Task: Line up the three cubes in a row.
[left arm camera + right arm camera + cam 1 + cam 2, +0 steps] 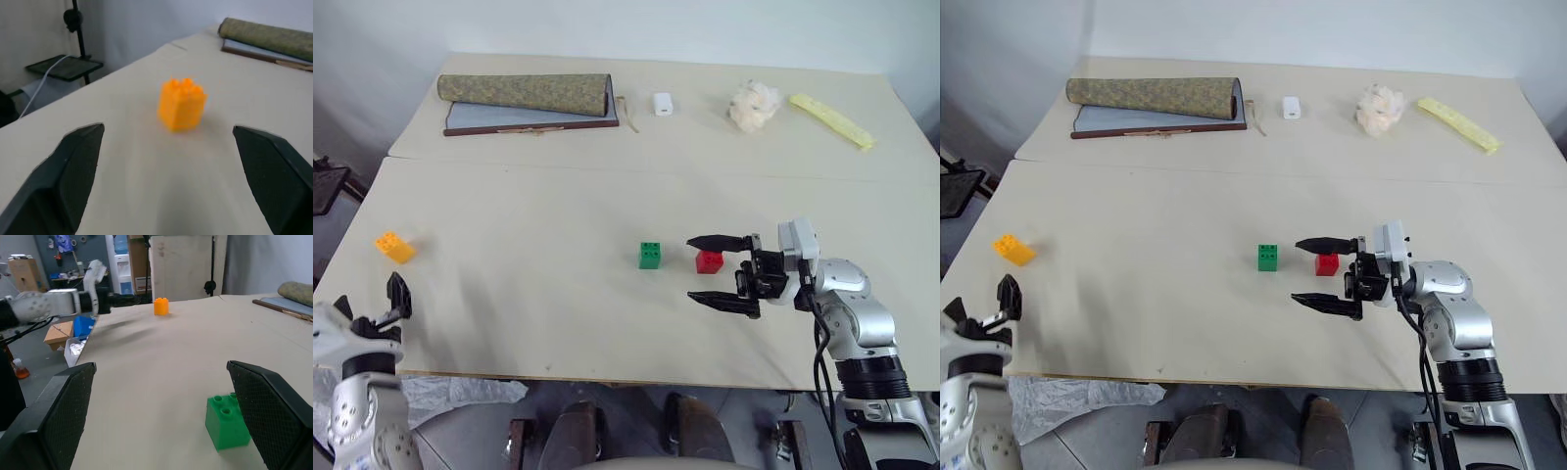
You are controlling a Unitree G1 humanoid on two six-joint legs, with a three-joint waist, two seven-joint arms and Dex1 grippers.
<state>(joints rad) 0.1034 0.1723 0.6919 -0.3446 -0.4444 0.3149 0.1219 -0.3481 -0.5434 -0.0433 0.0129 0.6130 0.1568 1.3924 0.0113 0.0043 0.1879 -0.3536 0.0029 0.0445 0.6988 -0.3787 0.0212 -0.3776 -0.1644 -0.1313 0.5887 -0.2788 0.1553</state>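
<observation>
Fetching of orange-yellow cube (394, 246) judged as step in hand: stray at left edge of frame, green cube (649, 255) and red cube (709, 260) paired near centre. Left gripper (393, 303) spread wide, empty, just below stray; advance, then closing, called for. Right gripper (722, 271) spread, empty, beside red cube. Left wrist view shows orange-yellow cube centred between fingers; head views leave that alignment unclear.

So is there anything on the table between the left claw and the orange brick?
No. In the left wrist view the orange brick sits ahead of the open left claw, and the tabletop between them is bare.
</observation>
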